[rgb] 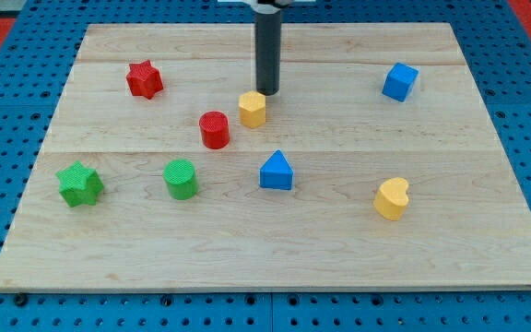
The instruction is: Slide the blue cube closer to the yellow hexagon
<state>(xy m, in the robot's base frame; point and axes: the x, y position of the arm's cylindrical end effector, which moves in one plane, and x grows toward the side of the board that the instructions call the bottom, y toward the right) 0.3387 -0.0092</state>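
A pale wooden board (275, 231) lies on a blue pegboard bench. There is no claw to spread or pinch here, only a dark rod; its tip (266, 94) stands just beside the yellow hexagon (253, 108), at that block's upper right. The blue cube (399, 81) sits well apart, toward the view's right. I judge the push not yet begun: the rod must first travel round to the cube's far right side, then shove it leftward toward the hexagon.
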